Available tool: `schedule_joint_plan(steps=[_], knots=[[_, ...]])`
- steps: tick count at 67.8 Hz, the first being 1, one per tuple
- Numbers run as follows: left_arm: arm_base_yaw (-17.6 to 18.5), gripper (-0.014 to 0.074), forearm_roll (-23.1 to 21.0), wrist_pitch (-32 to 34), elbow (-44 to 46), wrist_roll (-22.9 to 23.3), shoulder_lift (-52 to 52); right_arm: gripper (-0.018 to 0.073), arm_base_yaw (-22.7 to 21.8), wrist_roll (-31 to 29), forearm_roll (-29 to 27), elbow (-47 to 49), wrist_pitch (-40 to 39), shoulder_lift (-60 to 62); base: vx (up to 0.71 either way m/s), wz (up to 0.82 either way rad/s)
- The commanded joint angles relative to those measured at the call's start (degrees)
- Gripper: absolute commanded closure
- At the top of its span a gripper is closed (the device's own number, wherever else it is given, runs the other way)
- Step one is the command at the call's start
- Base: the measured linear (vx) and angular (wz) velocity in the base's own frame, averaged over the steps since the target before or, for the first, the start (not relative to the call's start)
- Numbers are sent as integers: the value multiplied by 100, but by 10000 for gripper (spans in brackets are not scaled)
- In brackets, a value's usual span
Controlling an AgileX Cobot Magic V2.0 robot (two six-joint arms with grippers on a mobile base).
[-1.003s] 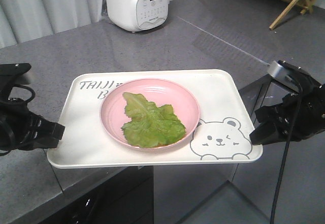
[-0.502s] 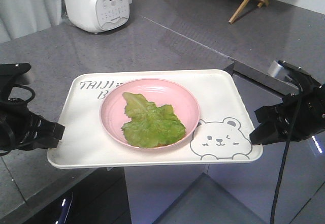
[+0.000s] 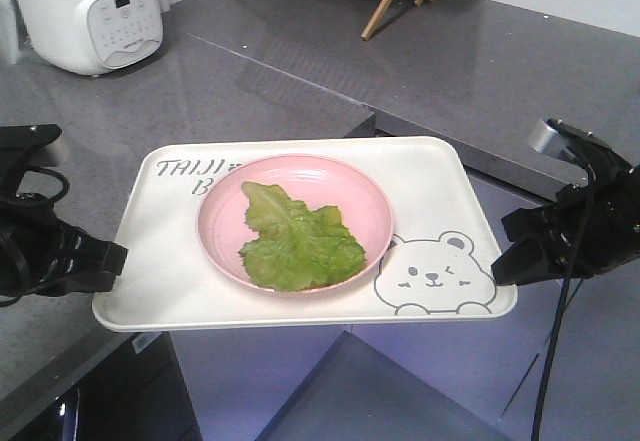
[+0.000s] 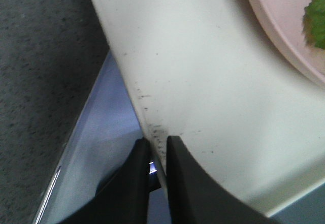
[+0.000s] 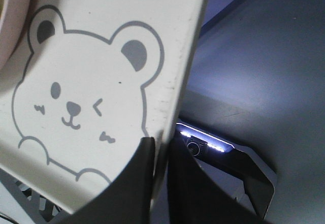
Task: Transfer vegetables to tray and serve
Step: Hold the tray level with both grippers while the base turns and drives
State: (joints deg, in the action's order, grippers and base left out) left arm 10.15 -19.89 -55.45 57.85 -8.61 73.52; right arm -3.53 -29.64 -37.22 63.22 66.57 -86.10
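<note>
From the front-facing view, the tray (image 3: 440, 176) was found held level between the two arms, with part of it projecting past the edge of the grey counter (image 3: 200, 91). The left gripper (image 3: 112, 259) was at the tray's left short rim. The right gripper (image 3: 505, 261) was at the right short rim, beside the bear drawing (image 3: 432, 273). The lettuce leaf (image 3: 295, 241) lay flat inside the pink plate (image 3: 372, 216), which sat near the tray's centre. A rice cooker (image 3: 90, 16) stood well back on the counter.

Left wrist view: the left gripper (image 4: 157, 144) had its fingers drawn narrow, pinching the thin tray rim between them. The plate's edge and a scrap of the leaf showed at upper right.

Right wrist view: the right gripper (image 5: 161, 148) had its fingers likewise closed narrowly on the opposite rim, just beside the bear.

Assessment: the transfer appeared complete and the serving carry was judged to be in hand. The tray's underside was clear of the counter. The tray was judged to be stiff, smooth and fairly light plastic. Narrow rim pinches would offer little resistance to tilt, so both ends would need to travel together and level. The plate rested loose and could slide on the glossy surface. The leaf, soft and nearly weightless, needed no separate hold. The opposite short rims, as taken, were considered the proper points of hold.
</note>
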Motion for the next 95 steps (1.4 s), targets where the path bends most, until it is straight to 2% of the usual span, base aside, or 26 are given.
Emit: schedule_joint_plan(steps=[1,95], knots=[[85,602,-394,294,177,-68,-187,562,83,-339,-569,151,497,244,0,-34],[85,602,-394,294,177,-68,-187,562,83,-339,-569,151,497,244,2,-29]])
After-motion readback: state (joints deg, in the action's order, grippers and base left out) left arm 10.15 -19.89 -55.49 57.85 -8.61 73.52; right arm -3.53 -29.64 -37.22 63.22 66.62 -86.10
